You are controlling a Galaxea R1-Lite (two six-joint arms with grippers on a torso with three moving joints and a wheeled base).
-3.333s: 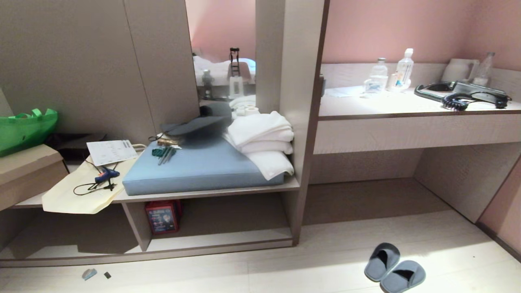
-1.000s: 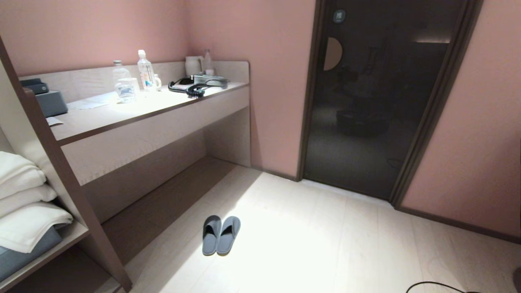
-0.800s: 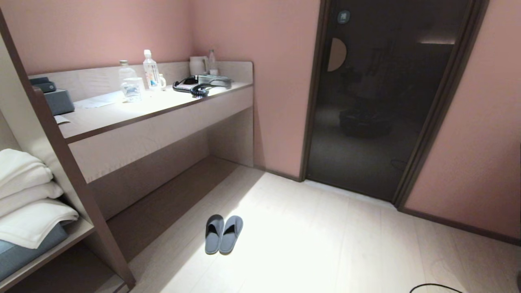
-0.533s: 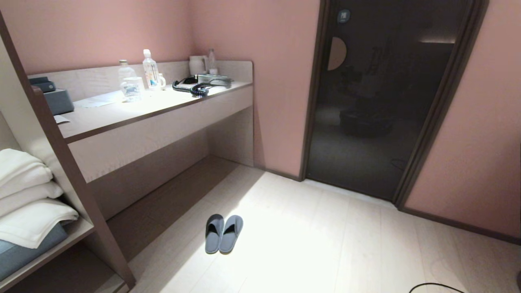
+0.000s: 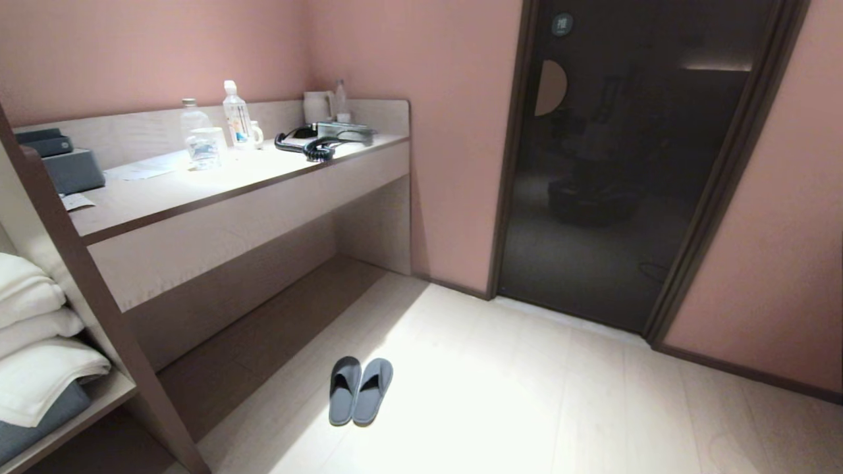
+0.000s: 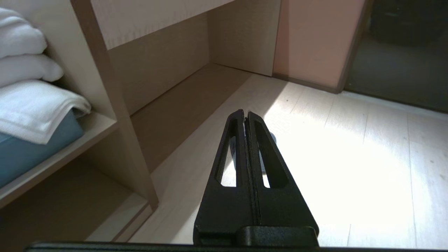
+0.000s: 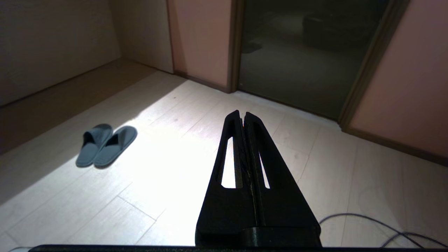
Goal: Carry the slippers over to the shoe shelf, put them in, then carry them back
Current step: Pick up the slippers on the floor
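Pale plank floor (image 5: pixel 527 395) ran to a dark glass door (image 5: pixel 625 164). Long desk counter (image 5: pixel 217 178) on the left carried water bottles (image 5: pixel 234 122) and a black phone (image 5: pixel 323 138). Folded white towels (image 5: pixel 33 342) sat on the bench. Slippers (image 5: pixel 359 390) lay side by side, touching, on the floor near the counter. Left gripper (image 6: pixel 245 117) and right gripper (image 7: pixel 242 117) were above the floor, fingers pressed together, empty.

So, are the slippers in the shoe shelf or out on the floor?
Out. The slippers lie side by side on the pale floor, soles down, held by no gripper.
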